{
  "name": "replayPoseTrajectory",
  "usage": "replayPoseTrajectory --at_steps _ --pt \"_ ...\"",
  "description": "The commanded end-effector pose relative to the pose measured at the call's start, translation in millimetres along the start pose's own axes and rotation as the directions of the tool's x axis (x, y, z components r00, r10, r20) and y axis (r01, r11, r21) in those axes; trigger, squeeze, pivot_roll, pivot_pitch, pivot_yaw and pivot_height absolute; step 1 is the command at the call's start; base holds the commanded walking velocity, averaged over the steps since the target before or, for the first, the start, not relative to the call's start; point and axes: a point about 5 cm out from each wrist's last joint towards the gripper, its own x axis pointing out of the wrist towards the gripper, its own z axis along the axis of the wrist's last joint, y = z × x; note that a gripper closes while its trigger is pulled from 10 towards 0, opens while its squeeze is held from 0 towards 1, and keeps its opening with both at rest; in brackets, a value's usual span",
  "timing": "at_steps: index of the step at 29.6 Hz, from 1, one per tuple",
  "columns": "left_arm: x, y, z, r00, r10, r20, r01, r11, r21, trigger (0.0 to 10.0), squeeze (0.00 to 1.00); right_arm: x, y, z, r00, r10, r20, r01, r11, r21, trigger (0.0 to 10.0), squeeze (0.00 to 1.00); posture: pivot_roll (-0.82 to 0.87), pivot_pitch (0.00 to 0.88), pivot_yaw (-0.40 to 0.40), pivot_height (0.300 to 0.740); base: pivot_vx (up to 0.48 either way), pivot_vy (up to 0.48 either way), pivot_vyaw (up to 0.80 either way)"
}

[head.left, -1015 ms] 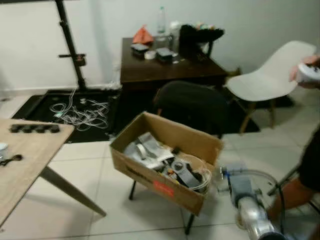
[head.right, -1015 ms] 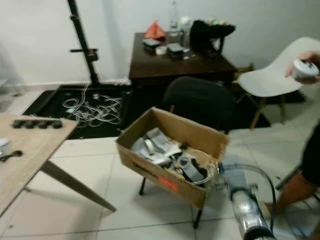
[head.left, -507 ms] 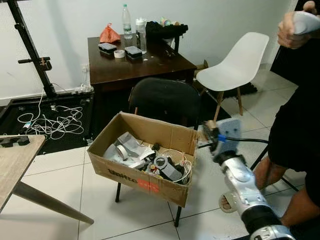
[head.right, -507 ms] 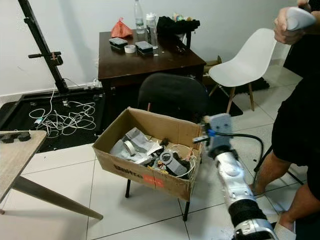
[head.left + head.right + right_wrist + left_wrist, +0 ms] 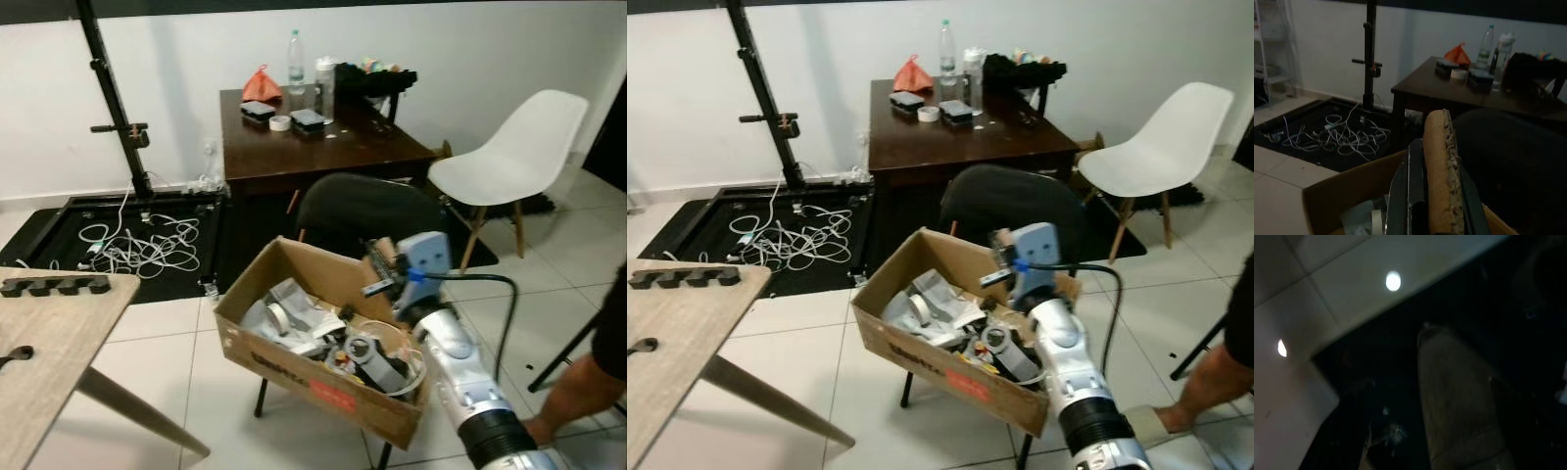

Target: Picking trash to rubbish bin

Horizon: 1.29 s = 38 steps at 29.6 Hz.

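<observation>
We hold our right gripper clamped on a brown cardboard strip over the cardboard box, at its 2 o'clock corner. Left gripper state: cannot tell.

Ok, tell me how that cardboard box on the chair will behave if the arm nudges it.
The cardboard box overhangs the black chair, so a nudge may tip it. Its thin walls probably flex. Loose trash inside would likely shift. The right gripper is over its rim.

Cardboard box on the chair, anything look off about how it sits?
Yes. The cardboard box sits tilted on a black chair, overhanging it, its corner hanging low by the right arm. It holds tape rolls and wire. The right claw, over the box, pinches a flat brown strip.
</observation>
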Motion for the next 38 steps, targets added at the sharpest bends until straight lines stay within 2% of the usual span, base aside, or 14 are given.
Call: replayPoseTrajectory --at_steps 1,4,9,13,22,26,27,28,29,30,31,33,34,38 --pt "-1.8 -0.7 -13.5 0.998 -0.006 -0.055 0.007 1.0 0.005 10.0 0.0 -4.5 -4.5 -2.7 1.0 -0.013 -0.019 0.013 1.0 -0.001 10.0 0.0 -0.23 0.102 0.083 0.74 0.382 0.0 0.0" --pt "-1.6 -1.2 -12.5 0.999 -0.005 -0.042 0.004 1.0 -0.014 10.0 0.0 -5.4 -3.1 -5.3 0.999 -0.008 -0.035 0.008 1.0 -0.004 10.0 0.0 -0.23 0.102 0.083 0.74 0.342 0.0 0.0" --pt "-1.3 -1.3 -11.7 0.999 0.001 -0.038 -0.002 1.0 -0.027 10.0 0.0 -10.9 -8.8 -20.6 0.991 -0.061 -0.121 0.055 0.997 -0.047 10.0 0.0 -0.23 0.103 0.083 0.74 0.0 0.0 0.0" --pt "-1.6 -1.8 -14.1 0.999 -0.002 -0.05 0.001 1.0 -0.023 10.0 0.0 -23.5 -13.8 -44.7 0.967 -0.103 -0.234 0.103 0.995 -0.013 10.0 0.0 -0.23 0.108 0.085 0.74 0.0 0.0 0.0" --pt "-2.4 -1.7 -17.3 0.998 -0.006 -0.058 0.005 1.0 -0.019 10.0 0.0 -39.1 -5.9 -73.4 0.928 -0.117 -0.355 0.136 0.99 0.03 10.0 0.0 -0.22 0.115 0.09 0.74 0.0 0.0 0.0" --pt "-2.6 -1.4 -17.9 0.998 -0.007 -0.059 0.006 1.0 -0.016 10.0 0.0 -41.4 -6.9 -78.0 0.914 -0.138 -0.382 0.151 0.989 0.004 10.0 0.0 -0.22 0.115 0.093 0.74 0.0 0.0 0.0" --pt "-2.7 -1.1 -18.1 0.998 -0.008 -0.061 0.007 1.0 -0.012 10.0 0.0 -43.7 -9.1 -81.4 0.899 -0.16 -0.407 0.155 0.987 -0.045 10.0 0.0 -0.22 0.116 0.094 0.74 0.0 0.0 0.0" --pt "-2.9 -0.6 -18.1 0.998 -0.008 -0.061 0.007 1.0 -0.009 10.0 0.0 -47.4 -13.0 -85.4 0.88 -0.192 -0.434 0.166 0.981 -0.098 10.0 0.06 -0.22 0.116 0.095 0.74 0.0 0.0 0.0" --pt "-2.9 -0.6 -18.1 0.998 -0.008 -0.061 0.007 1.0 -0.009 10.0 0.0 -47.4 -13.0 -85.4 0.88 -0.192 -0.434 0.166 0.981 -0.098 10.0 0.06 -0.22 0.116 0.095 0.74 0.0 0.0 0.0" --pt "-3.0 -0.2 -18.0 0.998 -0.008 -0.061 0.008 1.0 -0.007 10.0 0.0 -50.8 -16.7 -88.2 0.865 -0.222 -0.451 0.182 0.975 -0.132 10.0 0.18 -0.22 0.118 0.097 0.74 0.0 0.0 0.0" --pt "-3.1 0.1 -18.0 0.998 -0.008 -0.06 0.008 1.0 -0.005 10.0 0.0 -53.4 -19.8 -90.1 0.854 -0.243 -0.46 0.194 0.969 -0.151 10.0 0.9 -0.22 0.118 0.097 0.74 0.0 0.0 0.0" --pt "-3.2 0.3 -18.0 0.998 -0.009 -0.06 0.008 1.0 -0.004 10.0 0.0 -55.5 -21.6 -91.4 0.849 -0.25 -0.465 0.199 0.967 -0.157 10.0 0.9 -0.22 0.118 0.098 0.74 0.0 0.0 0.0" --pt "-3.3 0.4 -18.0 0.998 -0.01 -0.061 0.01 1.0 -0.002 10.0 0.0 -57.7 -24.1 -92.3 0.844 -0.263 -0.467 0.209 0.964 -0.164 10.0 1.0 -0.22 0.12 0.1 0.74 0.0 0.0 0.0" --pt "-3.4 0.8 -17.6 0.998 -0.014 -0.061 0.015 1.0 0.003 10.0 0.0 -59.6 -29.9 -90.7 0.842 -0.296 -0.451 0.233 0.954 -0.191 10.0 1.0 -0.22 0.12 0.1 0.74 0.0 0.0 0.0"
